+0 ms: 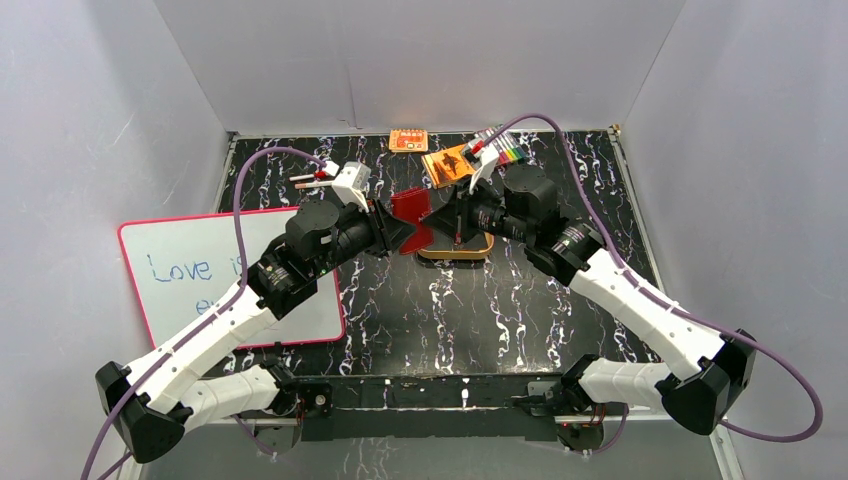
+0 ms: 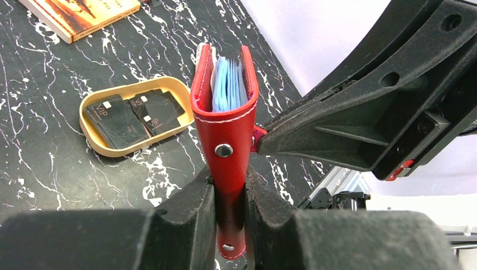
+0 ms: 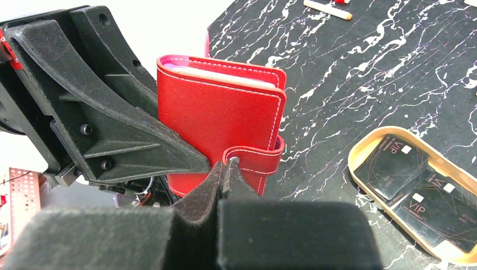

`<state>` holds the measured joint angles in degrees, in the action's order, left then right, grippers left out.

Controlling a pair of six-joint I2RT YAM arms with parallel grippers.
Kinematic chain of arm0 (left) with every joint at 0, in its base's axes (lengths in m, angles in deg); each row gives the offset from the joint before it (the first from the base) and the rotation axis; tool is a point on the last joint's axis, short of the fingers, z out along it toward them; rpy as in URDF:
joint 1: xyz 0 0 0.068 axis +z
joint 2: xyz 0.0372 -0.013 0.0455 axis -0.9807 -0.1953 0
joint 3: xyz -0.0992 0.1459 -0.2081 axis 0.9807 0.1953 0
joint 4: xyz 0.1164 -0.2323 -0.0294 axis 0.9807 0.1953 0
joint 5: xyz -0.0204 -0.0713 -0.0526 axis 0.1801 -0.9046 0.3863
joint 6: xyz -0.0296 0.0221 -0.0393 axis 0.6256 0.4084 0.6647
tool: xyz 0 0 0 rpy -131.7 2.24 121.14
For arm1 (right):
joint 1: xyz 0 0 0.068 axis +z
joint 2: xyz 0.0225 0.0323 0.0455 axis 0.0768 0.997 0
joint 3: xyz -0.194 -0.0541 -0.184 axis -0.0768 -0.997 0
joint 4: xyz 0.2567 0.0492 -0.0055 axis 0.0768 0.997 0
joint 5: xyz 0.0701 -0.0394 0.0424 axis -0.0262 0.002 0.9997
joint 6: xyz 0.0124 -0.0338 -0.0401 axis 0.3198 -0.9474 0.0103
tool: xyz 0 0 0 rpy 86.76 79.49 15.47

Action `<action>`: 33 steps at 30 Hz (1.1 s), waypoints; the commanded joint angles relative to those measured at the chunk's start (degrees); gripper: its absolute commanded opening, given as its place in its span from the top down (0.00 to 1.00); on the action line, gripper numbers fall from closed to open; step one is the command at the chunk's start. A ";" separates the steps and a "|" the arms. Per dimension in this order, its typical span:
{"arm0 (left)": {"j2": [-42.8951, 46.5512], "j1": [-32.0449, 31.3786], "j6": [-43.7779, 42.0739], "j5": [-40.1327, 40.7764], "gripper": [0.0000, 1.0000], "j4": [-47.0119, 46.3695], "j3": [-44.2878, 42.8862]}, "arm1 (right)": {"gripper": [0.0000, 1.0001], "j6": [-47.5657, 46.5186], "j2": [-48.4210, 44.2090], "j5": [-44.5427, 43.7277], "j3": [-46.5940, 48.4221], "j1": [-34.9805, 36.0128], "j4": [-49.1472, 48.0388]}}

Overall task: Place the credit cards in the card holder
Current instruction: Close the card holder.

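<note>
The red card holder (image 1: 412,212) hangs in the air between both grippers, above the black marbled table. My left gripper (image 2: 229,194) is shut on its lower folded edge, and blue sleeves (image 2: 228,84) show at its open top. My right gripper (image 3: 226,169) is shut on the snap tab (image 3: 259,160) at the card holder's (image 3: 219,109) side. Dark credit cards (image 2: 135,115) marked VIP lie overlapping in a tan oval tray (image 2: 112,151) on the table below. They also show in the right wrist view, credit cards (image 3: 419,185) inside the tray (image 3: 360,169).
A whiteboard (image 1: 200,270) with a pink rim lies at the left. An orange book (image 1: 448,163) and a small orange packet (image 1: 408,140) sit at the back edge. A white pen-like stick (image 3: 329,8) lies further off. Grey walls close in three sides.
</note>
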<state>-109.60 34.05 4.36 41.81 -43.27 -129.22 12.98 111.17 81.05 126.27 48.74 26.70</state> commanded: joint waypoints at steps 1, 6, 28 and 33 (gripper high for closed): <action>0.98 0.12 -0.74 -1.13 1.00 -1.97 -2.66 | 1.00 -1.00 0.53 1.44 3.35 0.27 -1.77; 1.29 0.13 -0.76 -1.52 1.00 -2.21 -2.77 | 1.00 -1.34 1.04 1.21 3.94 0.58 -1.21; 1.24 0.13 -1.10 -8.60 1.00 -5.07 -2.95 | 1.00 -2.31 3.39 2.22 5.53 1.44 0.11; 1.16 0.12 -1.12 -14.23 1.00 -7.48 -2.73 | 1.00 -2.31 3.94 2.15 5.78 1.54 0.18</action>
<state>-109.57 35.30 2.85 39.25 -43.06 -129.41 11.17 113.95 81.88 129.29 49.18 28.92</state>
